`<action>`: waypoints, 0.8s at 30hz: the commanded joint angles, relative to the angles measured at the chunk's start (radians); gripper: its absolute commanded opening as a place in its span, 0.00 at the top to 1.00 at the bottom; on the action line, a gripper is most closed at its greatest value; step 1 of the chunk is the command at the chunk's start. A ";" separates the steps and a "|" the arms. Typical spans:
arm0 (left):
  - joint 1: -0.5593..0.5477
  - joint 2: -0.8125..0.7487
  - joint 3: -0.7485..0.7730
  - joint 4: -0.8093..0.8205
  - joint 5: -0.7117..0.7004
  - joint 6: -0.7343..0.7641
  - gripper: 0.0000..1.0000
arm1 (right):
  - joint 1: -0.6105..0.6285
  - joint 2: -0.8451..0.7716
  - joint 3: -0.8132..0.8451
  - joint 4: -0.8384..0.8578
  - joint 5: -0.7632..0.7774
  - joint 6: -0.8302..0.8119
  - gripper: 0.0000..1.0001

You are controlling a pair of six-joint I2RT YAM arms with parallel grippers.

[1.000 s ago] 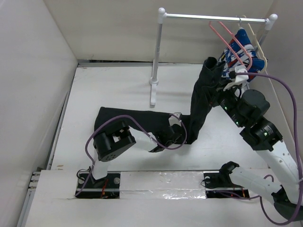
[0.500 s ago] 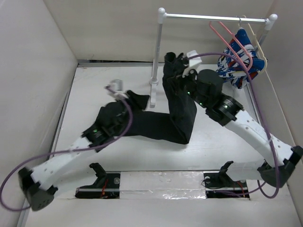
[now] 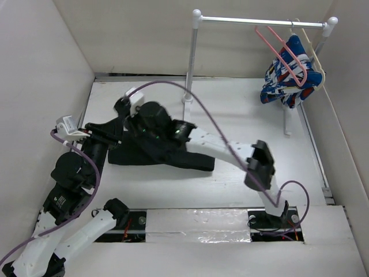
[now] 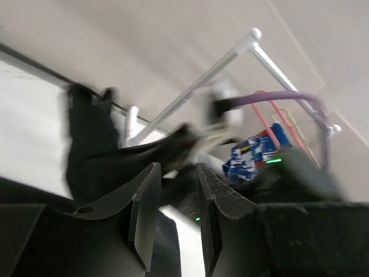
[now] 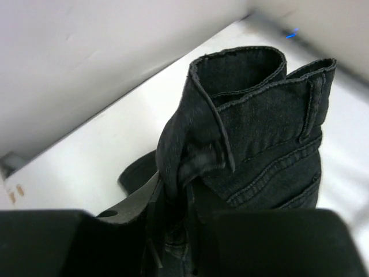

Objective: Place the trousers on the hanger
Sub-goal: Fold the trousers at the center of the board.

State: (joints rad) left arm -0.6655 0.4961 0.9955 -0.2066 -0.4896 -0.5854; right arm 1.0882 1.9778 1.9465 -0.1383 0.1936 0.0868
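White table (image 3: 242,115), white walls (image 3: 34,69): the right gripper (image 5: 173,193) was pinched shut on the trousers (image 5: 259,127) at the waistband, carrying it away from the hanger (image 3: 281,46), which hung on the far rail (image 3: 259,22), well apart. The left gripper (image 4: 176,170) stood narrowly parted high above the heap on the table, seemingly empty; blur and dark arms hid any contact.

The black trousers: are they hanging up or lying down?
Lying down. The trousers sit bunched on the table, one end pinched in the right gripper, and the pink hanger holds nothing black.
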 commanded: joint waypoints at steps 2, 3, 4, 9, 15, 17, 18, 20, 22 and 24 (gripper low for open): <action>0.003 -0.066 0.003 -0.086 -0.095 0.009 0.72 | 0.090 0.224 0.141 0.059 -0.123 0.054 0.45; 0.003 -0.098 -0.006 -0.088 -0.113 0.001 0.67 | 0.105 0.251 0.155 0.051 -0.123 0.062 0.29; 0.003 -0.111 -0.011 -0.097 -0.151 -0.008 0.66 | 0.125 0.268 0.161 0.046 -0.134 0.064 0.08; 0.003 -0.154 -0.089 -0.085 -0.175 -0.045 0.62 | 0.125 0.120 -0.096 0.167 -0.114 0.083 0.05; 0.003 -0.006 -0.248 0.064 -0.061 -0.074 0.61 | 0.104 -0.193 -0.626 0.342 -0.016 0.103 0.34; 0.003 0.066 -0.312 0.125 -0.001 -0.094 0.61 | 0.092 -0.318 -0.762 0.405 0.026 0.126 0.64; 0.003 0.147 -0.333 0.189 0.022 -0.102 0.61 | 0.075 -0.350 -0.821 0.414 0.038 0.134 0.73; 0.003 0.228 -0.368 0.257 0.075 -0.126 0.61 | 0.049 -0.414 -0.967 0.421 0.058 0.159 0.90; 0.014 0.343 -0.408 0.346 0.129 -0.143 0.61 | -0.003 -0.438 -1.061 0.401 0.066 0.194 1.00; 0.014 0.434 -0.434 0.406 0.155 -0.160 0.61 | -0.031 -0.465 -1.125 0.410 0.078 0.206 1.00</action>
State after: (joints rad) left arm -0.6594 0.8757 0.5869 0.0246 -0.4164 -0.7033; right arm 1.0893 1.5055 0.9150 0.2367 0.2153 0.2455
